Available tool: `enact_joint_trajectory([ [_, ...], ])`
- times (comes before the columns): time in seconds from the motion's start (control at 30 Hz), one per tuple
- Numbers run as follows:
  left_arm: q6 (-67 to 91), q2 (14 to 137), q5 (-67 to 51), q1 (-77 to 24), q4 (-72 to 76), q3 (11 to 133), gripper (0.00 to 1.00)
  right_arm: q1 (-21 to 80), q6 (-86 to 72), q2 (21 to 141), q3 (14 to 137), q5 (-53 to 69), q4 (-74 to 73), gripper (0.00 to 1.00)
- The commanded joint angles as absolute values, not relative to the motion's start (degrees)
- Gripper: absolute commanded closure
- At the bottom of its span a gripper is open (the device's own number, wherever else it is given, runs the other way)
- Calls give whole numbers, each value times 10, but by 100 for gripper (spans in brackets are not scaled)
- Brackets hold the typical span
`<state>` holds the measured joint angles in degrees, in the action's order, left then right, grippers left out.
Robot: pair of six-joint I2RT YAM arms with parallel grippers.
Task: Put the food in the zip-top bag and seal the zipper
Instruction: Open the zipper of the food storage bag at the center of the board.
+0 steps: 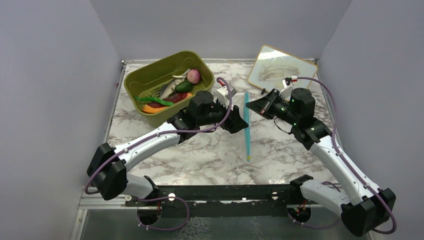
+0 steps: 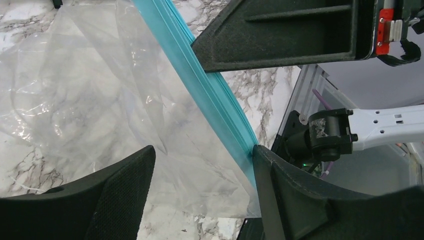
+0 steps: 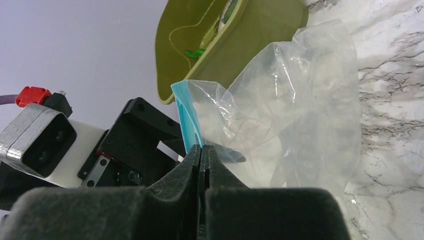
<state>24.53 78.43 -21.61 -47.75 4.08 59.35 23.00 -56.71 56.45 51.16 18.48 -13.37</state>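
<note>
My right claw (image 3: 201, 150) is pressed tight on the zipper (image 1: 247, 130), pinching the far end of the blue strip. From that grip the zip-top bag (image 2: 100, 90) stands on edge over the middle of the table (image 1: 210, 155). Its zipper runs from the far side toward the near edge, and its clear body sags out to the left onto the marbled top.

My left claw (image 2: 202, 155) is spread apart around the bag's mouth, partway along the strip toward the near edge. Clear film lies between the two fingers, and the zipper runs down to the inner face of one of them. I cannot tell whether that finger touches it. Nothing is gripped there.

The food is all in the olive-green tub (image 1: 150, 75) by the far left corner of the table, just beyond my left wrist. The pink onion (image 1: 193, 76) lies at the tub's right end. A dark green vegetable (image 1: 184, 86) is next to it, and the orange and dark red hot-dog piece (image 1: 162, 104) lies along the near wall. A framed board (image 1: 280, 70) leans at the far right corner.
</note>
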Motion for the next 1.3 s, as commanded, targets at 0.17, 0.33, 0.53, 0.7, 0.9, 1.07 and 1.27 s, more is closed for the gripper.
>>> enact_joint_trajectory([
  [0.17,269,794,-231,-480,92,600,64,228,-551,550,510,192,-133,99],
  [0.33,264,776,-216,-480,85,585,99,228,-484,546,516,151,-170,99],
  [0.53,245,748,-197,-480,67,567,100,228,-386,551,523,94,-226,99],
  [0.7,239,732,-187,-480,55,555,100,228,-336,556,529,42,-255,99],
  [0.9,238,724,-179,-480,52,542,100,228,-300,553,547,-20,-288,98],
  [1.07,241,739,-176,-480,46,549,100,228,-339,534,527,128,-259,71],
  [1.27,245,748,-175,-479,54,551,100,228,-437,505,464,213,-218,55],
])
